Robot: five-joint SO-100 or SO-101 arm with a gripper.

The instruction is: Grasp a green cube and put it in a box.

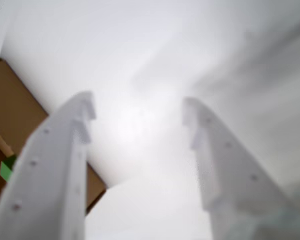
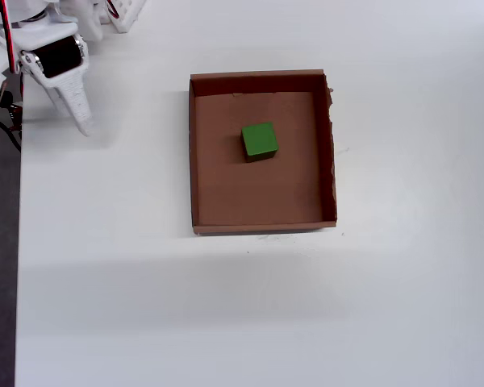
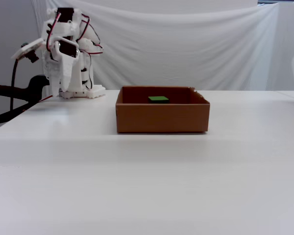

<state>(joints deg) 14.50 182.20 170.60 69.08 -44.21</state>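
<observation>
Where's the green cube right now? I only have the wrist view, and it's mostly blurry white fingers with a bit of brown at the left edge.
Observer: The green cube sits inside the box, near the middle of its floor in the overhead view.
Operator: Is the tool holding anything?
Observer: No. The tool is empty, off to the left of the box in the overhead view, near the table's edge.
Operator: Is the cube sticking up above the walls?
Observer: No. In the fixed view only the cube's top face shows, below the box's far wall, and the front wall hides the rest.
</observation>
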